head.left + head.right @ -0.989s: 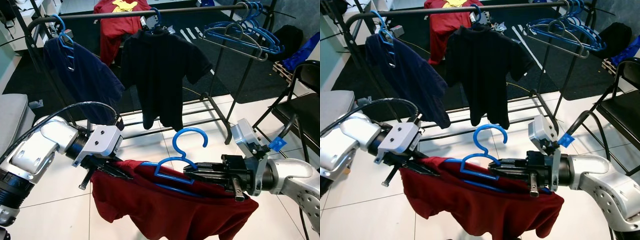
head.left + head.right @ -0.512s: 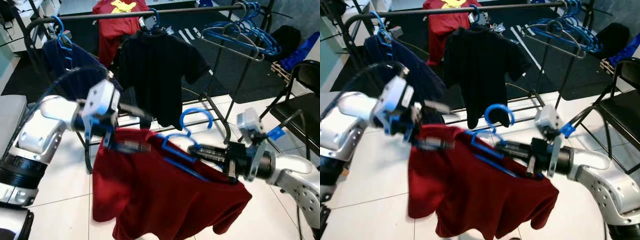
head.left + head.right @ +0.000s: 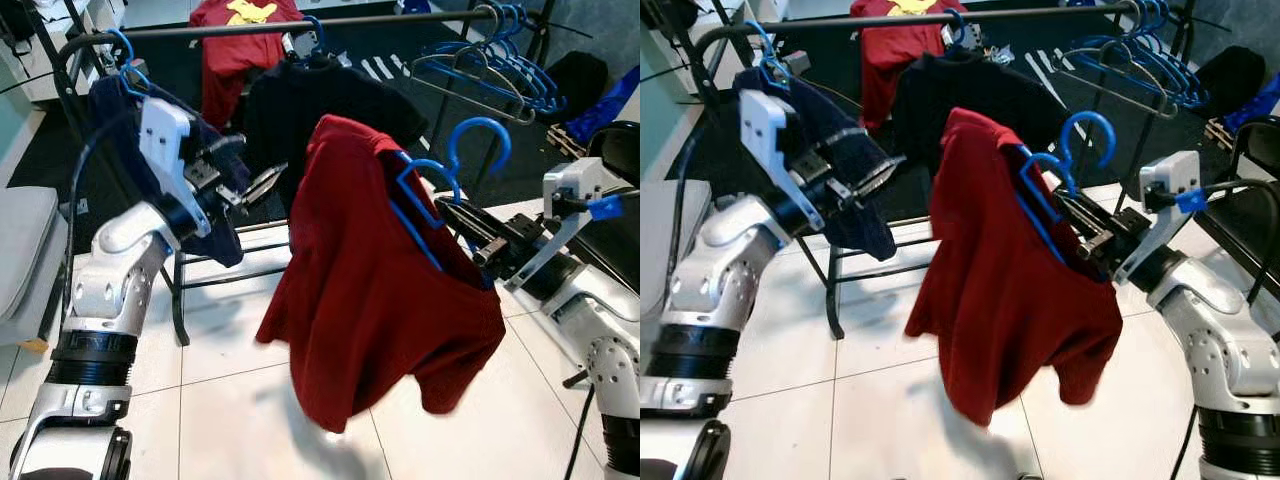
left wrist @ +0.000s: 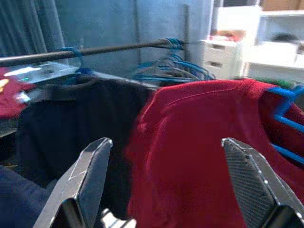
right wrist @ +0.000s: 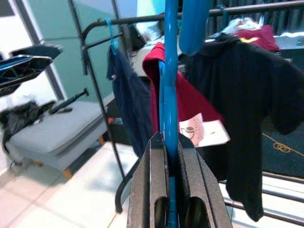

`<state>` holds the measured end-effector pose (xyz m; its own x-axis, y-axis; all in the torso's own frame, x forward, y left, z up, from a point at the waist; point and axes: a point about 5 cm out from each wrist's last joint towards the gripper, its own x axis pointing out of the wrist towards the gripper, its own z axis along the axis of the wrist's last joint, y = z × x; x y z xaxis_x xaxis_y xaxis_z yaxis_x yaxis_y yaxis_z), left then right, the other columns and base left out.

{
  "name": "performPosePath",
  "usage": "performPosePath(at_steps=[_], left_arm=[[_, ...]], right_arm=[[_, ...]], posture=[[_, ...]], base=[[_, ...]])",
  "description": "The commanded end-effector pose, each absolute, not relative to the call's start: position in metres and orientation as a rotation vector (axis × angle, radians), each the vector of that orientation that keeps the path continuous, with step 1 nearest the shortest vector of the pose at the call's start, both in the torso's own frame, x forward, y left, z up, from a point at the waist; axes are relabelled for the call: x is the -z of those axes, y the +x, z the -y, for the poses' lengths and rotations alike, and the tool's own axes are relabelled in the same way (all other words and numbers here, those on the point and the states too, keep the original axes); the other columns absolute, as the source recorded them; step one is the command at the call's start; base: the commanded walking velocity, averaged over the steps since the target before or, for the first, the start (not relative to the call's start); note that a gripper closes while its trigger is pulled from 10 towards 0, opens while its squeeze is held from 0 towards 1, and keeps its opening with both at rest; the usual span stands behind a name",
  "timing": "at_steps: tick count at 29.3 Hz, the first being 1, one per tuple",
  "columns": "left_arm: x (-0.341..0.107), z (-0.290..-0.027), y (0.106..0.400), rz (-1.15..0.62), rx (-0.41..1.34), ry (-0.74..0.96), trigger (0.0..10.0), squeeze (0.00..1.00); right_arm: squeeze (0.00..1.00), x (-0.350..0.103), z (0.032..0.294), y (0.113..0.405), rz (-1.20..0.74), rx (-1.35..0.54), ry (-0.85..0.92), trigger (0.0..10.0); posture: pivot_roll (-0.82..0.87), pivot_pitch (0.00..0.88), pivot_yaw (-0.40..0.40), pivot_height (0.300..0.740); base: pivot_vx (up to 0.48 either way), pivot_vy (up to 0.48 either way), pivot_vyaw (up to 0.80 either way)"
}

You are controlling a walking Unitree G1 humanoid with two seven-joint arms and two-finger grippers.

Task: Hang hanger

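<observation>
Indoors, on a white tiled floor (image 3: 230,400), a black clothes rail (image 3: 300,24) crosses the top of the head views. At its left end a navy shirt (image 3: 190,190) hangs on a blue hanger. Just in front of that shirt, the left tool (image 3: 262,187) is raised on its silver arm; its two fingers stand wide apart and hold nothing, as the left wrist view shows with both fingers (image 4: 85,175) clear of the cloth ahead. Further along the rail hangs a black shirt (image 3: 345,95), with a red garment (image 3: 225,45) bearing a yellow print behind it. In the middle of the scene, below the rail and in front of the black shirt, a dark red shirt (image 3: 370,290) hangs from a blue hanger (image 3: 440,180), tilted, its hook (image 3: 480,135) pointing up and not touching the rail. The right tool (image 3: 470,235) grips this hanger's upper part, just below the hook, fingers closed tight around the blue plastic (image 5: 170,118). At the rail's right end a bunch of empty blue hangers (image 3: 495,60) hangs. A black folding chair (image 3: 620,190) stands at the far right.
</observation>
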<state>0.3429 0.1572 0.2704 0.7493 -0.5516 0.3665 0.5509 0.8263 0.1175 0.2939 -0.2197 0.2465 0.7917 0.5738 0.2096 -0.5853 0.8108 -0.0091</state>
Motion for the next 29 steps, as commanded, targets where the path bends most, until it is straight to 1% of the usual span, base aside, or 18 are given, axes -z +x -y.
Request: performPosePath(at_steps=[1, 2, 3, 5, 6, 8, 9, 12, 14, 16, 18, 19, 20, 22, 26, 29], left_arm=[[-0.239, -0.132, 0.336, 0.271, 0.543, -0.068, 10.0, 0.0], [-0.239, -0.132, 0.336, 0.271, 0.543, -0.068, 10.0, 0.0], [-0.227, -0.114, 0.329, 0.22, 0.497, -0.129, 10.0, 0.0], [-0.227, -0.114, 0.329, 0.22, 0.497, -0.129, 10.0, 0.0], [-0.223, -0.104, 0.324, 0.207, 0.451, -0.154, 10.0, 0.0], [-0.223, -0.104, 0.324, 0.207, 0.451, -0.154, 10.0, 0.0], [-0.234, -0.109, 0.323, 0.28, 0.352, -0.147, 10.0, 0.0], [-0.239, -0.114, 0.324, 0.308, 0.324, -0.143, 10.0, 0.0], [-0.245, -0.122, 0.324, 0.342, 0.263, -0.129, 10.0, 0.0], [-0.245, -0.122, 0.324, 0.342, 0.263, -0.129, 10.0, 0.0], [-0.251, -0.129, 0.324, 0.368, 0.193, -0.093, 10.0, 0.0], [-0.251, -0.129, 0.324, 0.368, 0.193, -0.093, 10.0, 0.0], [-0.262, -0.142, 0.324, 0.424, 0.11, -0.032, 10.0, 0.0], [-0.268, -0.148, 0.323, 0.442, 0.061, -0.019, 10.0, 0.0], [-0.27, -0.148, 0.319, 0.435, 0.02, -0.026, 10.0, 0.0], [-0.269, -0.145, 0.317, 0.433, 0.022, -0.033, 10.0, 0.0]], right_arm=[[0.0, -0.259, 0.209, 0.294, 0.298, -0.677, 0.112, 0.0], [0.0, -0.259, 0.209, 0.294, 0.298, -0.677, 0.112, 0.0], [0.0, -0.261, 0.194, 0.294, 0.321, -0.752, 0.16, 0.0], [0.0, -0.261, 0.194, 0.294, 0.321, -0.752, 0.16, 0.0], [0.0, -0.261, 0.182, 0.294, 0.333, -0.815, 0.197, 0.0], [0.0, -0.261, 0.182, 0.294, 0.333, -0.815, 0.197, 0.0], [0.0, -0.259, 0.16, 0.293, 0.338, -0.906, 0.253, 0.0], [0.0, -0.259, 0.153, 0.293, 0.338, -0.929, 0.27, 0.0], [0.0, -0.256, 0.141, 0.291, 0.328, -0.976, 0.292, 0.0], [0.0, -0.256, 0.141, 0.291, 0.328, -0.976, 0.292, 0.0], [0.0, -0.252, 0.136, 0.29, 0.318, -0.994, 0.302, 0.0], [0.0, -0.252, 0.136, 0.29, 0.318, -0.994, 0.302, 0.0], [0.0, -0.248, 0.133, 0.289, 0.305, -1.0, 0.312, 0.0], [0.0, -0.245, 0.132, 0.29, 0.296, -0.996, 0.319, 0.0], [0.0, -0.243, 0.134, 0.292, 0.291, -0.98, 0.327, 0.0], [0.0, -0.243, 0.134, 0.293, 0.293, -0.981, 0.333, 0.0]], posture=[[-0.03, 0.176, 0.04, 0.74], [-0.03, 0.176, 0.04, 0.74], [-0.03, 0.175, 0.04, 0.74], [-0.03, 0.175, 0.04, 0.74], [-0.02, 0.173, 0.039, 0.74], [-0.02, 0.173, 0.039, 0.74], [-0.02, 0.179, 0.041, 0.74], [-0.02, 0.179, 0.041, 0.74], [-0.01, 0.179, 0.04, 0.74], [-0.01, 0.179, 0.04, 0.74], [-0.01, 0.179, 0.04, 0.74], [-0.01, 0.179, 0.04, 0.74], [-0.01, 0.181, 0.036, 0.74], [-0.01, 0.181, 0.036, 0.74], [-0.01, 0.182, 0.029, 0.74], [0.0, 0.183, 0.027, 0.74]], base=[[0.0, 0.0, 0.0], [0.0, 0.0, 0.0], [0.0, 0.0, 0.0], [0.0, 0.0, 0.0], [0.0, 0.0, 0.0], [0.0, 0.0, 0.0], [0.0, 0.0, 0.0], [0.0, 0.0, 0.0], [0.0, 0.0, 0.0], [0.0, 0.0, 0.0], [0.0, 0.0, 0.0], [0.0, 0.0, 0.0], [0.0, 0.0, 0.0], [0.0, 0.0, 0.0], [0.0, 0.0, 0.0], [0.0, 0.0, 0.0]])
